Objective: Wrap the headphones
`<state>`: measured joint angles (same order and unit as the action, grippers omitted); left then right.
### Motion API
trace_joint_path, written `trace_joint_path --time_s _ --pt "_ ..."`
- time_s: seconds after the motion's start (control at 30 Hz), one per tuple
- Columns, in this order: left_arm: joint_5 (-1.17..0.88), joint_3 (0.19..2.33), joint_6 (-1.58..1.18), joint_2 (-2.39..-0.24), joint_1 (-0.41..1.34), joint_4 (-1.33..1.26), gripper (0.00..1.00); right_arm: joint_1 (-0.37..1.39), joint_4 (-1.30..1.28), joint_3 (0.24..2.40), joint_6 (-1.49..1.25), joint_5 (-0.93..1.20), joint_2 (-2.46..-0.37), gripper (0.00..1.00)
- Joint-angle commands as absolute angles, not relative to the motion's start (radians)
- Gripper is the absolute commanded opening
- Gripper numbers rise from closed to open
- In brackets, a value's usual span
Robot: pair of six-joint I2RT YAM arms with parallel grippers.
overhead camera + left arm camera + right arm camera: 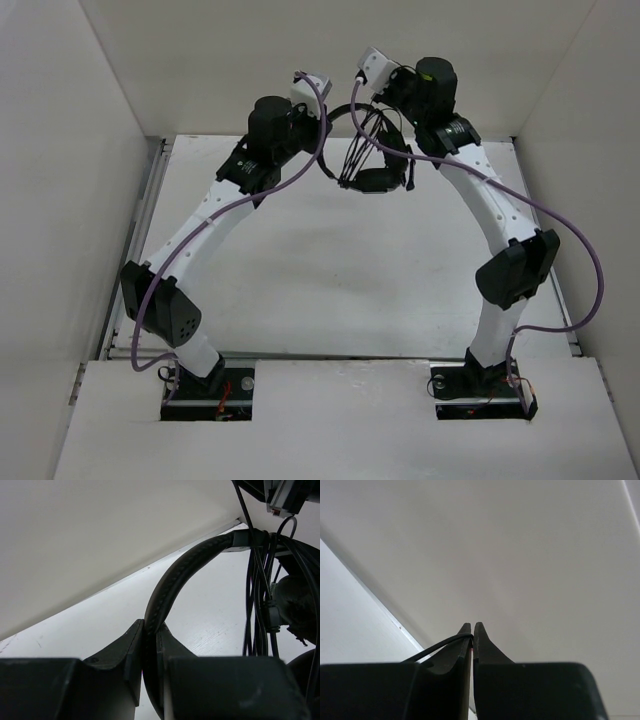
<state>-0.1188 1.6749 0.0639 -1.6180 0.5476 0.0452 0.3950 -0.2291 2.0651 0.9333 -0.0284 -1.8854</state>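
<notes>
Starting on the left: the left hand (150,632) is squeezed narrow on the headband (176,580) of the headphones (378,180), with one finger on each side of the padded band. From that grip the band arcs up and off to the right. So the headset sits right in this hand and runs away from it toward the other arm.

In the top view the headphones are in the middle, between the two wrists and close to the back wall (300,60). As far as I can tell they hang clear of the surface (330,270) rather than lying on it. One earcup (380,181) is at the bottom of the loop. A bunch of thin black cable (256,595) strands cross the far end of the band, running up and down. Some of them fan out across the open middle of the loop in the top view. There's something small and grey in among them, too blurry to name.

Over on the right, the right hand (472,630) is pinched nearly all the way together, with only a sliver between the tips. It has a single strand of cable nipped right at the tips, and the strand trails off to the lower left in its own camera. In the top view this hand is just above the top of the headband, so the headset hangs below it and a bit toward the left arm.
</notes>
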Motion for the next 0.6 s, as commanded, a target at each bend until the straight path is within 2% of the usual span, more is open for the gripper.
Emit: trace_joint_path --time_s 0.0,0.13,0.23,0.3,0.57 --pt "-0.173 1.683 0.020 -1.557 0.548 -0.006 0.00 0.343 -0.173 2.048 0.884 -0.066 -1.848 0.06" --pt "-0.178 1.687 -0.009 -1.569 0.530 0.008 0.00 0.328 -0.179 2.042 0.847 -0.049 -1.845 0.13" --pt "-0.186 1.698 -0.057 -1.588 0.509 0.024 0.00 0.324 -0.204 2.025 0.825 -0.020 -1.836 0.33" --pt "-0.193 1.706 -0.080 -1.606 0.493 0.035 0.00 0.324 -0.236 2.025 0.798 0.015 -1.832 0.41" --pt "-0.213 1.729 -0.132 -1.681 0.455 0.060 0.00 0.298 -0.360 2.079 0.675 0.189 -1.824 0.43"
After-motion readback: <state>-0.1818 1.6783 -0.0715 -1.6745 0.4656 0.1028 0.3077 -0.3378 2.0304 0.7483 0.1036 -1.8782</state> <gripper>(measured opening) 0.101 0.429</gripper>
